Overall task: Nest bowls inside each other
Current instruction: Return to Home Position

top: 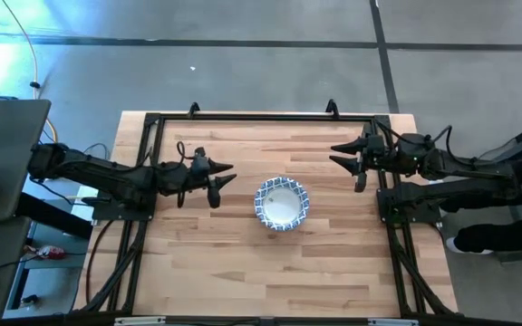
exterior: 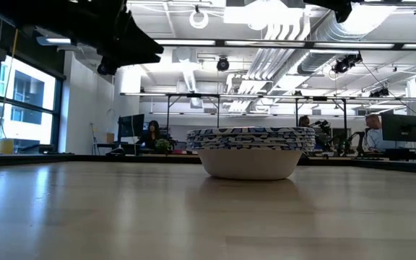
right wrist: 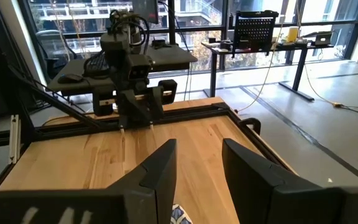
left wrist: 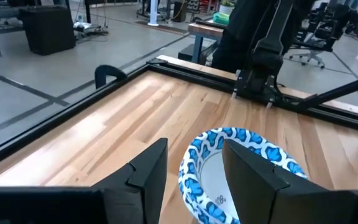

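The bowls (top: 282,203) stand as one nested stack at the table's middle, white inside with blue-patterned rims. In the low view the stack (exterior: 250,152) shows several rims one above another, and the bottom bowl's base rests on the wood. My left gripper (top: 232,172) hovers open just left of the stack, above the table; in its wrist view (left wrist: 194,148) the bowl rim (left wrist: 247,142) shows past the fingers. My right gripper (top: 333,154) is open, up and to the far right of the stack; its wrist view (right wrist: 199,148) catches only a sliver of rim (right wrist: 179,215).
A black metal frame (top: 261,118) runs around the wooden table top, with clamps (top: 194,109) on its far rail. Bare wood (top: 270,272) lies on every side of the stack. Beyond the table are desks, monitors and seated people (exterior: 152,133).
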Robot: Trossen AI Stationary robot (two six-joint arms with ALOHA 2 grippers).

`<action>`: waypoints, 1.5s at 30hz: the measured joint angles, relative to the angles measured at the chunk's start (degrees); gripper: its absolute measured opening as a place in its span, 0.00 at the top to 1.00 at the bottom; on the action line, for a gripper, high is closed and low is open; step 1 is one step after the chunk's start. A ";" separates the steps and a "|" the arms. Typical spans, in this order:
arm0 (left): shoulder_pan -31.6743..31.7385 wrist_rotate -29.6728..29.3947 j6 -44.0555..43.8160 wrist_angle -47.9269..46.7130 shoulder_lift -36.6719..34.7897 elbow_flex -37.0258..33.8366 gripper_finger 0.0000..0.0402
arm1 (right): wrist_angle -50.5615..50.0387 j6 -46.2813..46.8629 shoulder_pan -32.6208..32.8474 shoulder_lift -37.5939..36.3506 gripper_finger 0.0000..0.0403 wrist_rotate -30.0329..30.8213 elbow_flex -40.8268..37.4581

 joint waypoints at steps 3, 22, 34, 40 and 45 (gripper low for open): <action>-0.09 -0.07 0.20 -0.57 -2.21 -1.82 0.64 | 0.00 1.15 0.02 0.00 0.70 0.00 0.00; -0.14 -0.18 -3.51 -14.12 -25.64 -12.08 0.64 | 0.09 3.63 0.00 0.00 0.70 3.19 0.00; -0.14 1.33 -3.66 -29.44 -41.01 -12.07 0.64 | 0.09 6.53 0.02 0.07 0.70 4.13 0.00; -0.14 1.33 -3.57 -36.28 -47.48 -12.06 0.64 | 0.24 6.66 0.02 0.22 0.70 4.68 0.00; -0.14 1.78 -3.15 -38.57 -50.87 -12.06 0.64 | 2.47 6.66 0.00 1.26 0.70 5.38 0.00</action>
